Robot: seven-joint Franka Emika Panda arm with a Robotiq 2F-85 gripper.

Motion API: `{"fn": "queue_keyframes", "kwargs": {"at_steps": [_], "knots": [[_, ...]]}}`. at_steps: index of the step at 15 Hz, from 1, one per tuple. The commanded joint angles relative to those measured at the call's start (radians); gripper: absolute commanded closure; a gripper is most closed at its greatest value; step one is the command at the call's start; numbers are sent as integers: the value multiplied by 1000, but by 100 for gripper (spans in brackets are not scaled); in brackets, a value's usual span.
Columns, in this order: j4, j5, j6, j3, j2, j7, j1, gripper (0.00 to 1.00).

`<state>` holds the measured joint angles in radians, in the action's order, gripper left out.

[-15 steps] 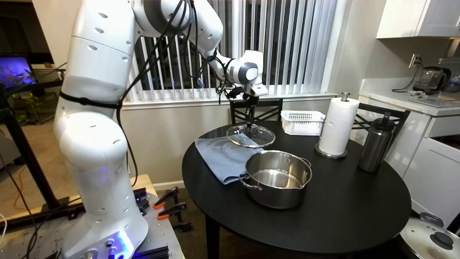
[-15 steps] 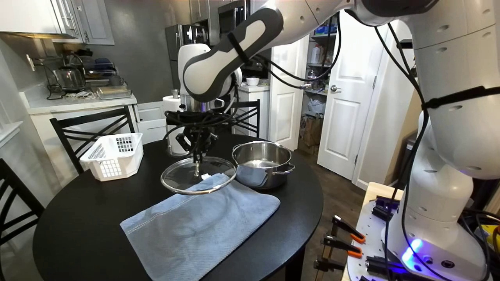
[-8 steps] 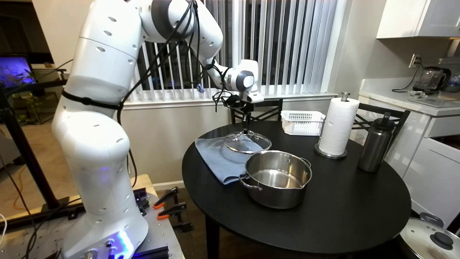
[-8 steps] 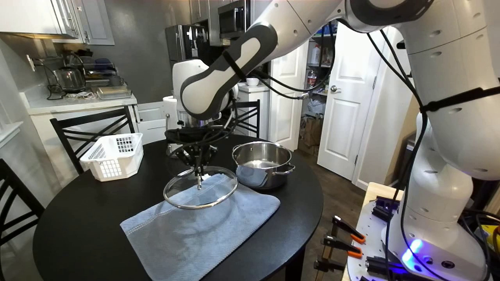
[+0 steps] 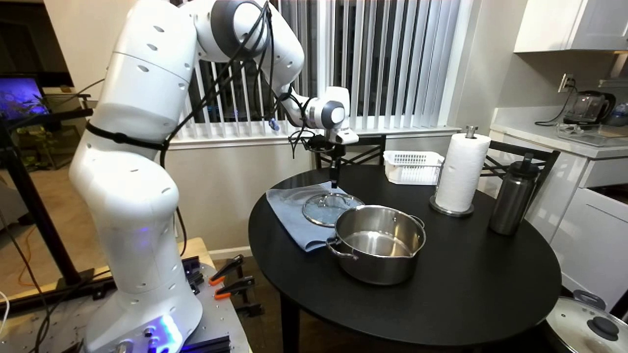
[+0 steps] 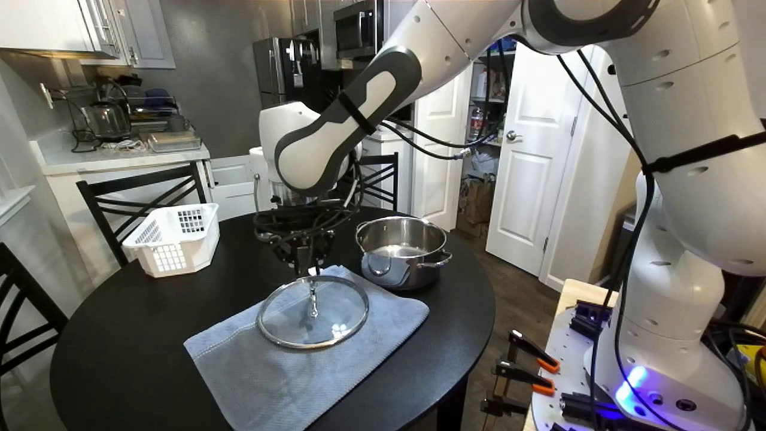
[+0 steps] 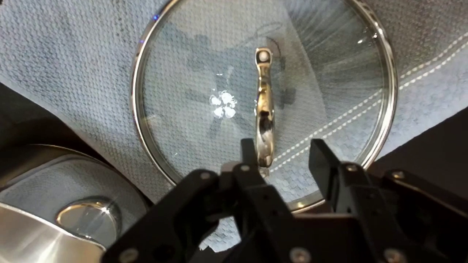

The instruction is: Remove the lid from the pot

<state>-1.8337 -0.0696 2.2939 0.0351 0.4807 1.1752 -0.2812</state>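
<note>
"Checking the gripper (image 7: 282, 147): together or apart?"

"Apart. In the wrist view, the handle (image 7: 265, 109) of the lid (image 7: 234, 84) shows between its fingers (image 7: 323, 160)."

"And the lid lies where?"

"On the blue towel (image 6: 302, 374), near the pot (image 5: 375, 267). Farther off, a white basket (image 5: 413, 171) stands on the round black table (image 5: 466, 294)."

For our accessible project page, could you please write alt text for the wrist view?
A round, metal-rimmed glass lid with a shiny handle lies mostly on a blue cloth. The gripper is at the bottom, its open jaws on either side of the handle's lower end. Part of a steel pot shows at lower left.
</note>
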Motion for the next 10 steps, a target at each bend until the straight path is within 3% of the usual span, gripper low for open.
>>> {"fn": "queue_keyframes", "kwargs": {"at_steps": [1, 2, 3, 6, 10], "knots": [[-14, -13, 11, -13, -27, -3, -2, 27], [-16, -12, 15, -14, -31, -3, -1, 20], [4, 1, -1, -9, -6, -1, -1, 39], [4, 1, 0, -11, -10, 0, 0, 20], [4, 0, 0, -11, -10, 0, 0, 20]]}}
